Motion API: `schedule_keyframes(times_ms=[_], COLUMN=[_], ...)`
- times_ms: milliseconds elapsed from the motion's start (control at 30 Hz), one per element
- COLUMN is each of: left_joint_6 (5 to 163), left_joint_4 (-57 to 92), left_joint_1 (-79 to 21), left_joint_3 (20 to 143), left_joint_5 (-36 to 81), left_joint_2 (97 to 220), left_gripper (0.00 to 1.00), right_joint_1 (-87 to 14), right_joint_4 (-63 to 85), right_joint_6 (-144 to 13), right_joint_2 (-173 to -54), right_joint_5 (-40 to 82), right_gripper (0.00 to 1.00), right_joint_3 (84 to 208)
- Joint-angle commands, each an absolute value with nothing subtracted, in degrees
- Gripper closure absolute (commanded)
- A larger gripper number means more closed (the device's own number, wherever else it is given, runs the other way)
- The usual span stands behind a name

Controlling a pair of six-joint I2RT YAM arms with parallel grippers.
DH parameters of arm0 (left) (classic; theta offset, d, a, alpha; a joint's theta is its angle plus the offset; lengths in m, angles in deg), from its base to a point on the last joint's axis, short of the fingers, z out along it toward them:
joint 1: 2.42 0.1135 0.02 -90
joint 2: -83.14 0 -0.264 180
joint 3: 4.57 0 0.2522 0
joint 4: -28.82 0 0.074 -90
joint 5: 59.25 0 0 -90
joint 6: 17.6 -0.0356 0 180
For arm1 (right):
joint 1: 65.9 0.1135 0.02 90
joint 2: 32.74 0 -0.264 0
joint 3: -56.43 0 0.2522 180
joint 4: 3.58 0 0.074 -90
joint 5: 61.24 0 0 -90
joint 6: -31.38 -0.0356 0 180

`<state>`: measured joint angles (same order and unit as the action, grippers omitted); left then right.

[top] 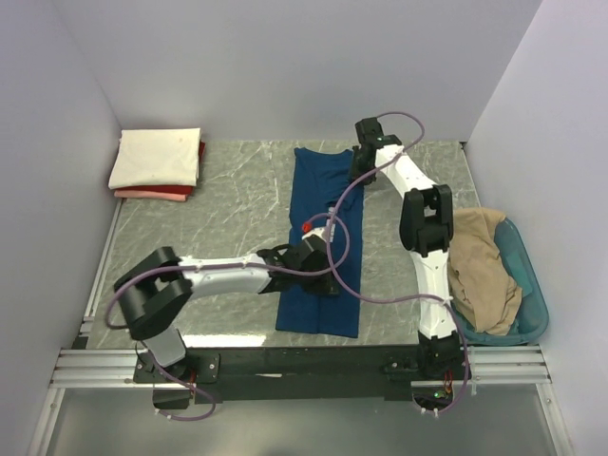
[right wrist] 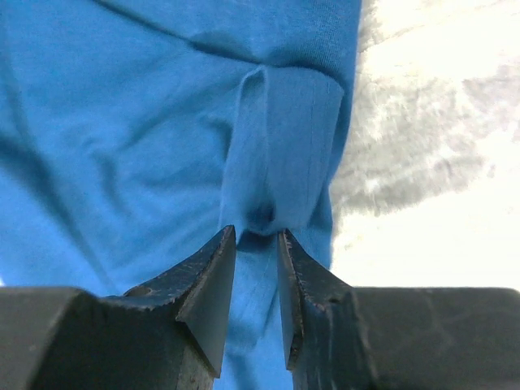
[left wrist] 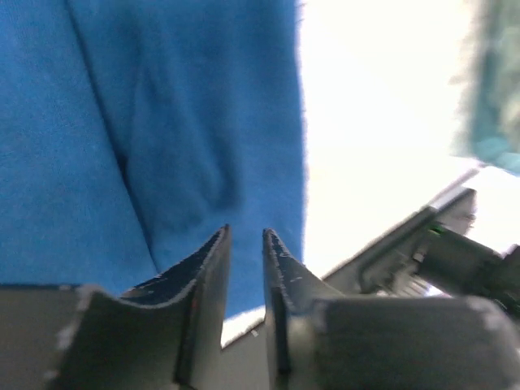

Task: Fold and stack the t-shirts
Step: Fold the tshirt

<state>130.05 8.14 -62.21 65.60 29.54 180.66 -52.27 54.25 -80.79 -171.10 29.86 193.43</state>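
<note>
Between cream-topped stack and teal tub, right jaws hover over the blue t-shirt; left jaws hover narrowly parted.

A solid dark blue t-shirt covers part of a grey-green marbled tabletop veined in white. Far left of it, a cream t-shirt tops a red t-shirt and a pink t-shirt. Right of it, a tan t-shirt fills a teal tub. Over it, the left arm and right arm are white with black joints and purple cables; the left claw and right claw are black.
</note>
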Motion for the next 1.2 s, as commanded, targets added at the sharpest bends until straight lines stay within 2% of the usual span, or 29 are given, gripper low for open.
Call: schedule_keyframes(times_ms=[0, 233, 333, 567, 867, 1033, 1167], left_joint_6=[126.4, 123.8, 122.8, 121.2, 120.2, 119.3, 120.2], left_joint_4=[6.5, 6.1, 5.0, 5.0, 11.9, 9.1, 6.2], left_joint_1=[-61.3, -55.5, -53.4, -52.3, -52.9, -54.3, -54.3], left_joint_3=[66.9, 60.0, 58.4, 54.6, 51.3, 52.3, 51.8], left_joint_5=[32.2, 31.8, 31.3, 31.2, 23.2, 24.6, 27.4], left_joint_2=[173.8, 164.6, 163.3, 161.8, 164.2, 165.8, 165.1], left_gripper=[0.7, 0.64, 0.64, 0.62, 0.61, 0.62, 0.62], right_joint_1=[-52.5, -52.5, -52.2, -46.9, -33.5, -22.4, -15.7], right_joint_4=[54.0, 45.4, 41.1, 34.5, 31.5, 29.2, 29.4], right_joint_6=[-80.6, -84.1, -86.6, -90.1, -97.0, -102.9, -105.6], right_joint_2=[-159.3, -140.6, -132.1, -114.9, -100.2, -97.3, -99.5], right_joint_5=[28.9, 24.6, 22.6, 20.2, 24.7, 26.1, 28.7], right_gripper=[0.66, 0.66, 0.66, 0.66, 0.67, 0.67, 0.67], right_joint_3=[192.1, 170.7, 155.6, 132.9, 112.9, 105.8, 104.8])
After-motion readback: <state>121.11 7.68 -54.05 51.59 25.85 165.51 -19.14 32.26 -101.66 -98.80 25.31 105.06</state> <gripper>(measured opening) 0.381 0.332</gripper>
